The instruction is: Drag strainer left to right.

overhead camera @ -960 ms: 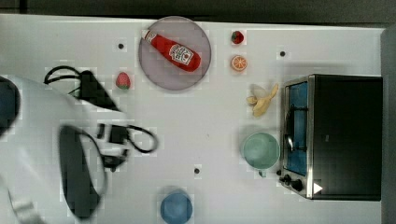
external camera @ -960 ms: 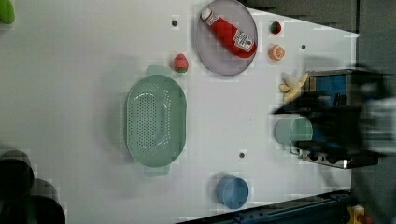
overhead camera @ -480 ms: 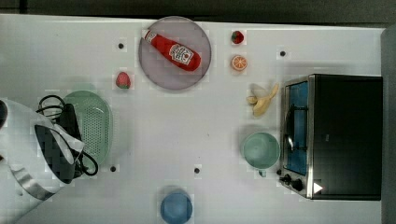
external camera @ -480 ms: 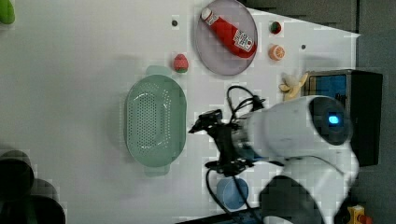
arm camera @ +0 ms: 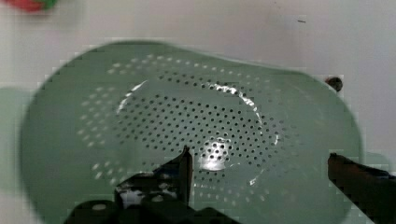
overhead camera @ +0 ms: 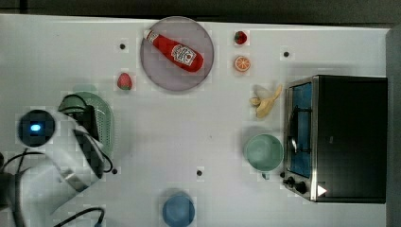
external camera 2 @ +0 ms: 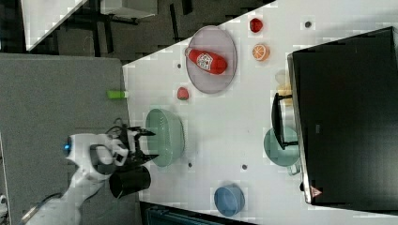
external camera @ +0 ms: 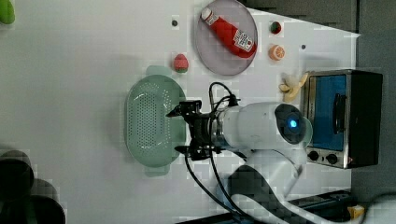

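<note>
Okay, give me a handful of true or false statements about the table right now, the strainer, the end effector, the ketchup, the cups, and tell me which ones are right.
1. The end effector is open above the strainer. True.
2. The ketchup bottle stands upright on the table. False: it lies on its side on the round plate.
3. The strainer holds a strawberry. False: it is empty; a strawberry lies on the table between it and the plate.
4. The green cup sits next to the toaster oven. True.
5. The blue cup is stacked inside the green cup. False: it sits apart, near the table edge.
</note>
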You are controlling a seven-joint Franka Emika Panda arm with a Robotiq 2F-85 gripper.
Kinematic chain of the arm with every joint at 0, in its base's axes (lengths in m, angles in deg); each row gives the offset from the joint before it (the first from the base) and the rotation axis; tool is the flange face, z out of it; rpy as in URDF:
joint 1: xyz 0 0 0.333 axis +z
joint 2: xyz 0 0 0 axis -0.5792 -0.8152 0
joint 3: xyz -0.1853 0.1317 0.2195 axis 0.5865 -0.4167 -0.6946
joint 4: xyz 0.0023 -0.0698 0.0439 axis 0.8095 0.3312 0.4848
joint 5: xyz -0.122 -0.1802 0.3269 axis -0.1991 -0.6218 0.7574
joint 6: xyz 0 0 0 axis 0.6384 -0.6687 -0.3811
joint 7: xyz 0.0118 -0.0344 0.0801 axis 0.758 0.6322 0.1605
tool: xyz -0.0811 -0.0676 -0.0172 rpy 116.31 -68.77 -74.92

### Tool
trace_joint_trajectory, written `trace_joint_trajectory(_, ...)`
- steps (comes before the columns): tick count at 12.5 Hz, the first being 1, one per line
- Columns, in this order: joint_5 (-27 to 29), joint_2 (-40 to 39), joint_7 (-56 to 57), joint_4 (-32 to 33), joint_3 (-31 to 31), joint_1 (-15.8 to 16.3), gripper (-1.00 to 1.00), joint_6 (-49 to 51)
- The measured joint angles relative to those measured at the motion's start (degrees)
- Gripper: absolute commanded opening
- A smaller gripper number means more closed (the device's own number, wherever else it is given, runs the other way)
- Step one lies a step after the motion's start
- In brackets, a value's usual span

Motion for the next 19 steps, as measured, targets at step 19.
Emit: trace_joint_trajectory(19,-2.95,-5.25,-0.67,7.5,14.76,3.05,1.0,-14.21)
